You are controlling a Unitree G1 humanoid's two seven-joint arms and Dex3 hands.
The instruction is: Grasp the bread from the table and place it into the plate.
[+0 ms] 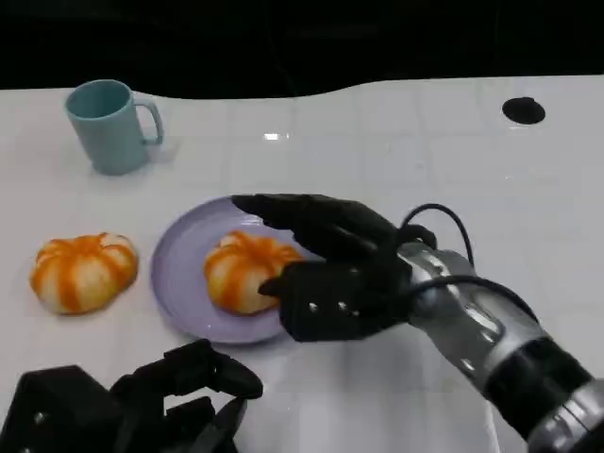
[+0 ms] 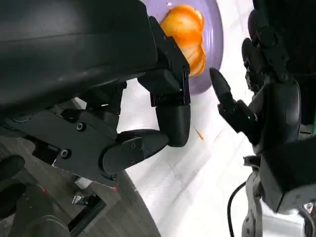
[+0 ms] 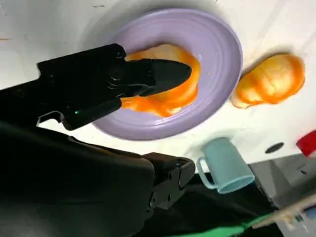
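Counter [image 1: 396, 160]: since it carries everything, it comes first; white, glossy, likely slick under anything pushed.
Right robot hand [image 1: 330, 269]: at 3 o'clock of the plate, fingers arched over the bread, thumb at its near side; whether it grips or merely brackets, I cannot tell.
Left robot hand [image 1: 179, 396]: low at 6 o'clock, fingers curled, holding nothing.
Plate [image 1: 184, 255]: lilac, shallow rim, centre of the counter.
Bread [image 1: 247, 269]: inside the plate; looks light, soft, glazed and possibly slippery; best cupped across its rounded flanks, gently.
Second bread [image 1: 83, 272]: at 9 o'clock of the plate, on the counter.
Mug [image 1: 109, 125]: teal, at 11 o'clock.
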